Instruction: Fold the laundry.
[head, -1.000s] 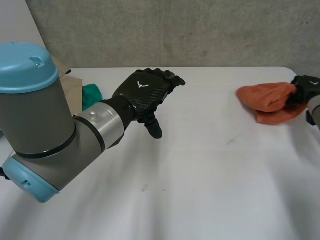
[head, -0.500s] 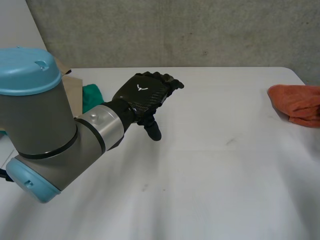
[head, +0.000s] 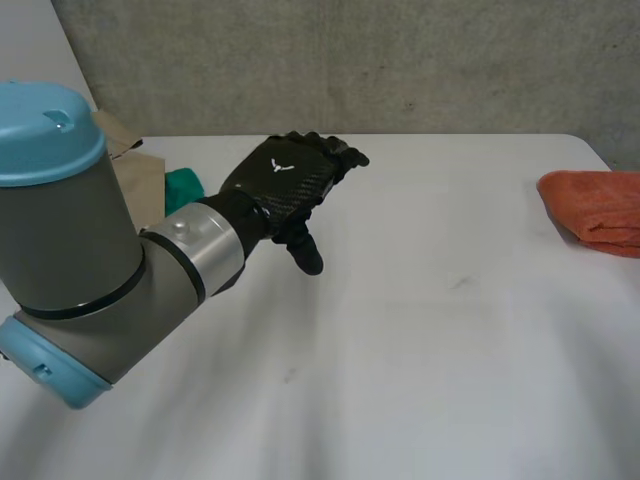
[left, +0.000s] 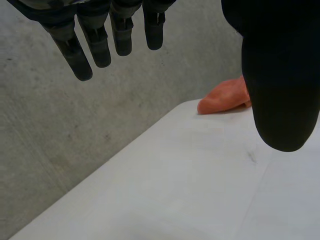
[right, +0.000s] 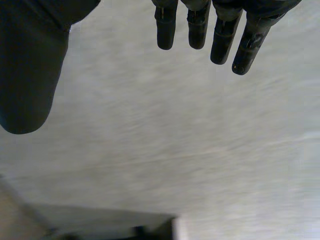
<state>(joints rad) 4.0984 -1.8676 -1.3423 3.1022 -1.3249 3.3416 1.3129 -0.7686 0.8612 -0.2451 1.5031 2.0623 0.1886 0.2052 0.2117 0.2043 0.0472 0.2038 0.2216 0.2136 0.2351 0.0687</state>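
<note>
A folded orange cloth (head: 595, 208) lies at the table's far right edge; the left wrist view has it (left: 224, 95) beyond the thumb, against the wall. My left hand (head: 290, 185) hovers over the table's back middle part, open, fingers (left: 95, 42) straight and thumb (left: 280, 75) apart, holding nothing. My right hand's fingers (right: 200, 25) and thumb (right: 30, 65) hang straight and spread with nothing between them, in front of a pale grey surface.
A green cloth (head: 184, 188) lies at the back left beside a brown cardboard piece (head: 140, 180), partly hidden by my left arm (head: 110, 270). A grey concrete wall (head: 360, 60) runs behind the white table (head: 420, 350).
My right hand has let go of the orange cloth and withdrawn past the right edge. The cloth has shifted right. My left arm has barely moved.
</note>
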